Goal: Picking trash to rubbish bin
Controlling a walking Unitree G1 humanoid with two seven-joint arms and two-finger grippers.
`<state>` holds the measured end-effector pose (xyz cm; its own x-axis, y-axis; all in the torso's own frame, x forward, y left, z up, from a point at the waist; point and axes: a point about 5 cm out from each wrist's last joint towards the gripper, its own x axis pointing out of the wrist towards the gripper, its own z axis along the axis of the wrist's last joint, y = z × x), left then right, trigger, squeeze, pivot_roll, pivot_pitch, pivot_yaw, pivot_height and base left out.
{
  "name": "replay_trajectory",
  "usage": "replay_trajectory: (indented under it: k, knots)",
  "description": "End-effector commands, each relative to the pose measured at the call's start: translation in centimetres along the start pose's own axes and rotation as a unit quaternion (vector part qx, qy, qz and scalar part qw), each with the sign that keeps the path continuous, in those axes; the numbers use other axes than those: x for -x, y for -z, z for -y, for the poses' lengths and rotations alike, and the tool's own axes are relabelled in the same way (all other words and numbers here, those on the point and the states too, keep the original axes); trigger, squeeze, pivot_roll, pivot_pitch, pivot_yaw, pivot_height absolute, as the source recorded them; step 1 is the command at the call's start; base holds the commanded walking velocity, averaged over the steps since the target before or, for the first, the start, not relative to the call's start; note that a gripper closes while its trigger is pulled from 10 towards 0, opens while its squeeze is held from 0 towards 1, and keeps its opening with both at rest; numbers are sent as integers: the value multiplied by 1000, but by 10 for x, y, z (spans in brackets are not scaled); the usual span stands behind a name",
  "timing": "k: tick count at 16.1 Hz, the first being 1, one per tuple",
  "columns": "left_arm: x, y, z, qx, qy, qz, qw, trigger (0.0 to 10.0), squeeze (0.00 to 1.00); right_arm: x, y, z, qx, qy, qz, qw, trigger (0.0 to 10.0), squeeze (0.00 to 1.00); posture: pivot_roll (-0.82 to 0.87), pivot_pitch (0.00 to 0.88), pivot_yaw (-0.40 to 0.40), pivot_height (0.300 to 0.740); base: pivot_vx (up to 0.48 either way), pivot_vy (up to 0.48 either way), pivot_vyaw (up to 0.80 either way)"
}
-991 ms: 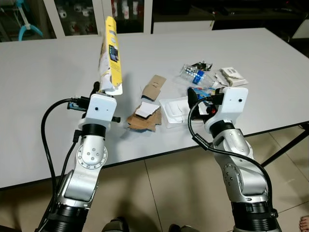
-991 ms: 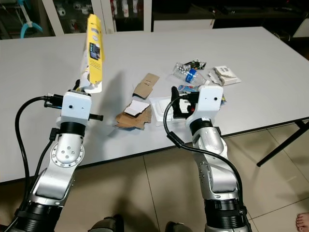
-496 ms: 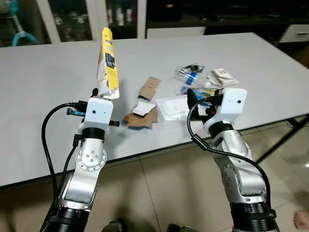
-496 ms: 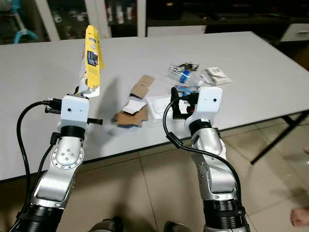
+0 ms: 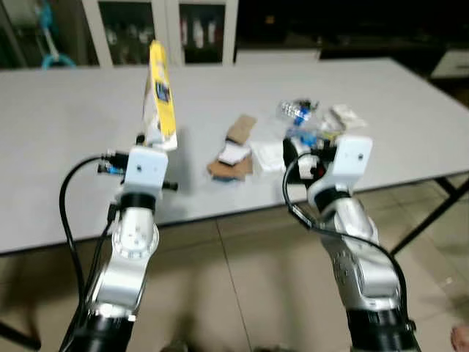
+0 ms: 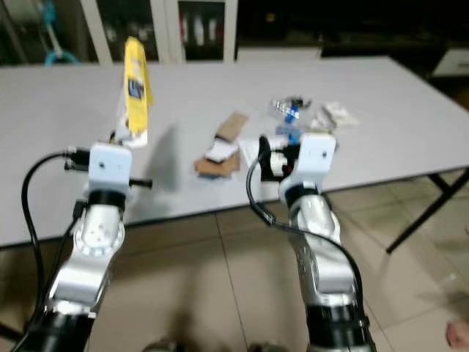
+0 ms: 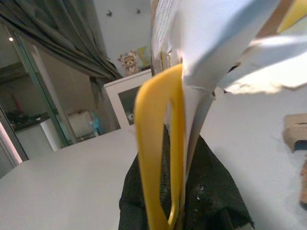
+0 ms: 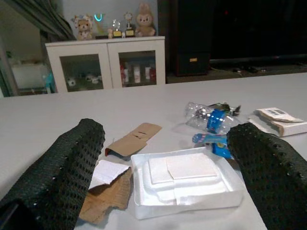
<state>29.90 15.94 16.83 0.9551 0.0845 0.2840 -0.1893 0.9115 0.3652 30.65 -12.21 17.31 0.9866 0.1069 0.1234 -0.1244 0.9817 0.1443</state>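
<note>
My left gripper is shut on a tall yellow and white carton, holding it upright above the near edge of the white table. In the left wrist view the carton sits pinched between the black fingers. My right gripper is open and holds nothing, just short of the table's near edge. Ahead of it lie a white plastic tray, torn brown cardboard, a flat cardboard piece, a crushed clear bottle, a blue wrapper and a folded paper packet.
White glass-door cabinets stand behind the table. Tiled floor lies between me and the table edge. A black table leg slants down at the right. A dark cabinet stands beyond the table.
The whole picture has shifted and blurred: the table now lies farther away with more floor showing, so the camera moved back. Both grippers keep their states, the left still holding the carton.
</note>
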Motion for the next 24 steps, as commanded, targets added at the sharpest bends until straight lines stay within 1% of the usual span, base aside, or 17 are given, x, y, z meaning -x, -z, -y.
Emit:
replay_trajectory:
  k: [1, 12, 16, 24]
  knots:
    - [-1, -6, 4, 8, 12, 11, 1000, 10000, 0, 1, -3, 7, 3, 11, 7, 1000, 10000, 0, -46, 73, -37, 740, 0, 0, 0]
    - [-6, -7, 1, -2, 5, 5, 1000, 10000, 0, 2, -2, 11, 0, 20, 0, 1000, 10000, 0, -43, 121, -34, 740, 0, 0, 0]
    - [-7, -8, -1, -6, 2, 8, 1000, 10000, 0, 1, -1, 11, -1, 20, -1, 1000, 10000, 0, -42, 125, -33, 740, 0, 0, 0]
    - [-7, -7, 1, -6, 7, 6, 1000, 10000, 0, 1, 0, 10, 1, 19, -4, 1000, 10000, 0, -40, 130, -31, 740, 0, 0, 0]
